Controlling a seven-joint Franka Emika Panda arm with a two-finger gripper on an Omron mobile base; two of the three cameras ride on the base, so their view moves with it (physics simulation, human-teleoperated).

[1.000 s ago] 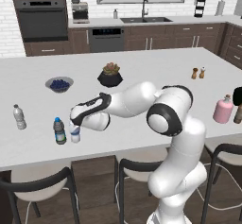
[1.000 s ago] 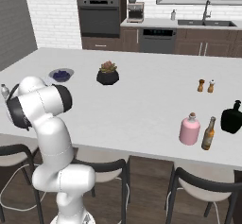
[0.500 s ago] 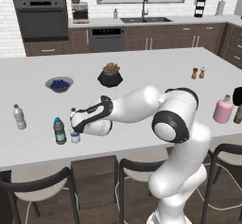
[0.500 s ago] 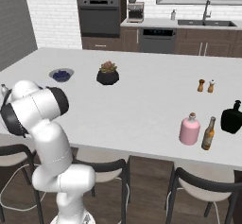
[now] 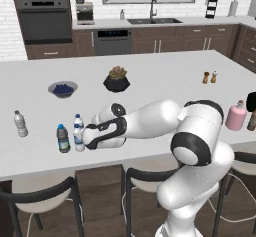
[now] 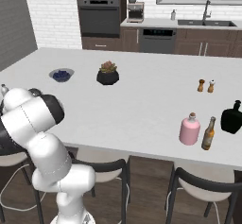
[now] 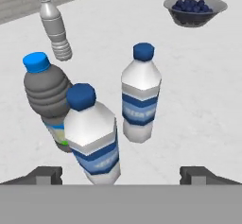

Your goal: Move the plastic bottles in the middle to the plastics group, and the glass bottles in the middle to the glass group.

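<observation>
Three small plastic bottles stand close together at the counter's left. In the hand view the nearest, a clear blue-labelled bottle point(image 7: 93, 140) point(image 5: 79, 137), stands just ahead of my open gripper point(image 7: 121, 176) point(image 5: 86, 140), off to the left of its middle, with the fingertips point(image 7: 45, 175) wide apart and touching nothing. A second blue-labelled bottle point(image 7: 140, 100) point(image 5: 78, 122) is behind it, and a dark-tinted bottle point(image 7: 49, 98) point(image 5: 62, 138) is on its left. A plain greyish bottle point(image 7: 54, 27) point(image 5: 20, 123) stands further left. The pink glass bottle point(image 6: 189, 129) point(image 5: 236, 117) sits at the right, beside a brown bottle point(image 6: 208, 133) and a black bottle point(image 6: 231, 118).
A bowl of blueberries point(image 5: 62, 88) point(image 7: 194, 8) lies behind the bottles, and a potted plant in a black pot point(image 5: 116, 80) stands mid-counter. Salt and pepper shakers point(image 6: 206, 85) stand toward the right. Stools line the counter's near edge point(image 5: 100, 161).
My hand has sunk lower and drawn back toward the near edge. The rear blue-labelled bottle, hidden behind the hand before, now stands in plain sight. The jaws have widened slightly.
</observation>
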